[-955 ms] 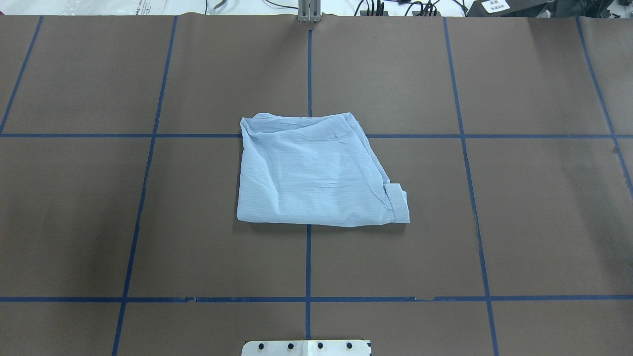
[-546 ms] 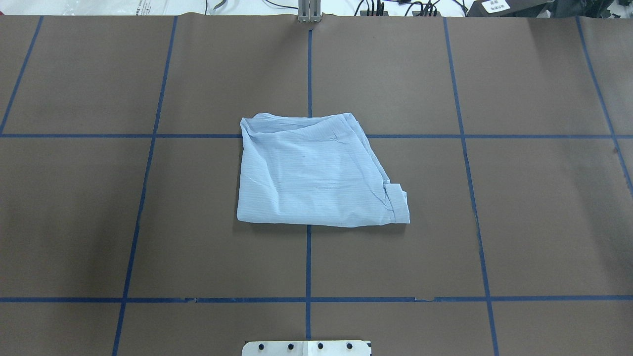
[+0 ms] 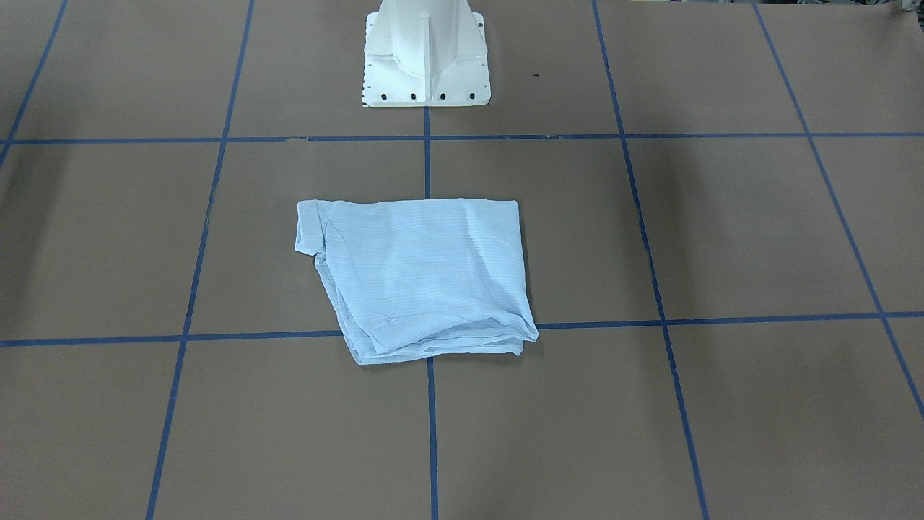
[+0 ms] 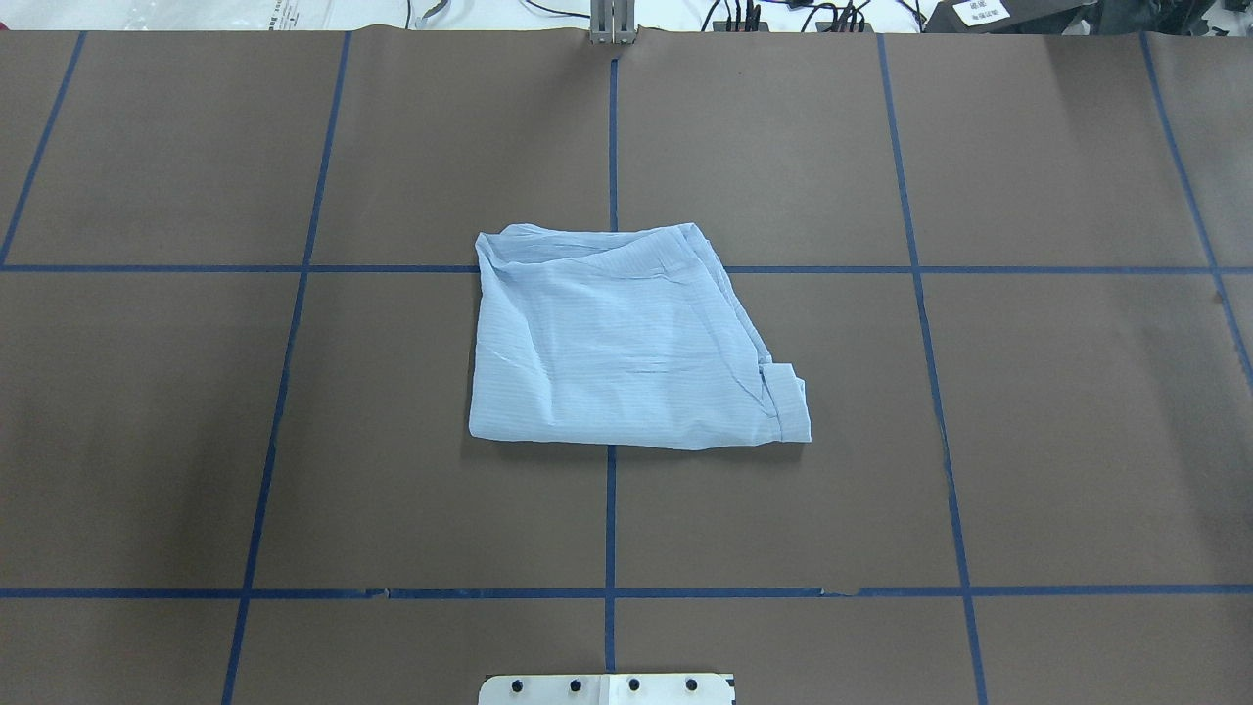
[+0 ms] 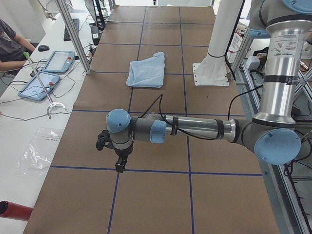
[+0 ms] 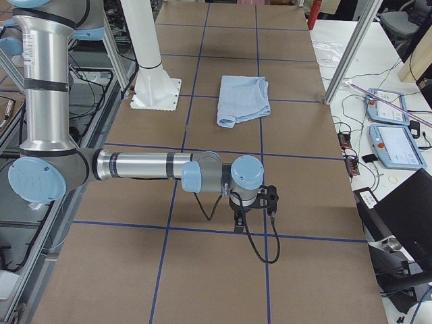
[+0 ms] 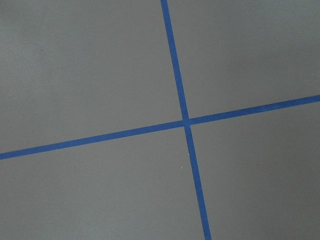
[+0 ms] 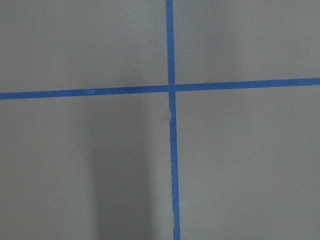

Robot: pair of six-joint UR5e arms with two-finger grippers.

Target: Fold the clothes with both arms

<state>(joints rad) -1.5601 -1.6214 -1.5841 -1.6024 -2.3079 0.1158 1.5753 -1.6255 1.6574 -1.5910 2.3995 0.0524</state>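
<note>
We see the pale-blue, finely striped shirt folded into a compact, slightly wrinkled packet. It lies flat mid-counter, on the brown paper-covered counter, over a crossing of blue tape lines in front of the white pedestal base. The silver-and-grey left arm and right arm reach low over bare counter, well apart from the shirt. The black left gripper and right gripper show only side-on, so we cannot tell how far either is open.
</note>
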